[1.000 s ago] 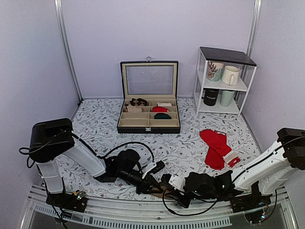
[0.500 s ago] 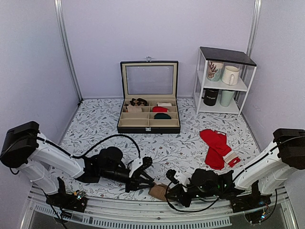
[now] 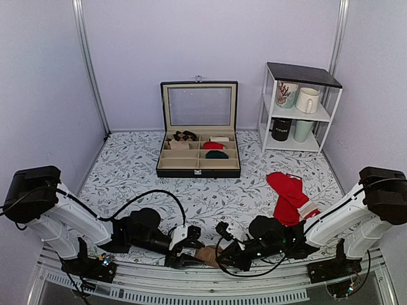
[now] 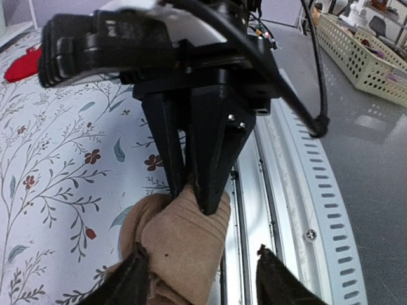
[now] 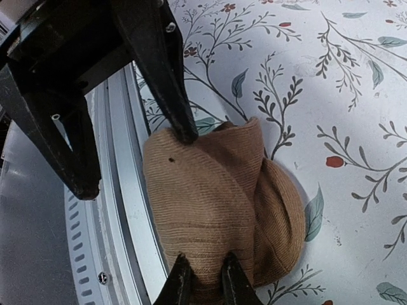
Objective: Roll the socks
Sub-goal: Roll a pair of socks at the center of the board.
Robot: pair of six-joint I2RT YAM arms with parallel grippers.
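Note:
The socks (image 3: 206,255) are a small tan ribbed roll lying at the table's near edge, next to the metal rail. In the right wrist view my right gripper (image 5: 205,274) is shut on a fold of the socks (image 5: 216,203) at their near end. The left wrist view shows that right gripper (image 4: 194,194) pinching the socks (image 4: 181,244) from the far side. My left gripper (image 4: 203,279) is open. One of its fingers rests at the roll's left side and the other stands apart over the rail. From above, the left gripper (image 3: 184,254) and right gripper (image 3: 224,257) face each other across the roll.
A black compartment box (image 3: 199,166) with its lid up holds several small rolls at the back. Red socks with a white tag (image 3: 289,197) lie right of centre. A white shelf (image 3: 270,111) with mugs stands at the back right. The slotted aluminium rail (image 3: 191,283) runs along the near edge.
My left gripper has let go of the roll and spread its jaws. It has risen a little at the near edge, and the right one stays pinched on the roll.

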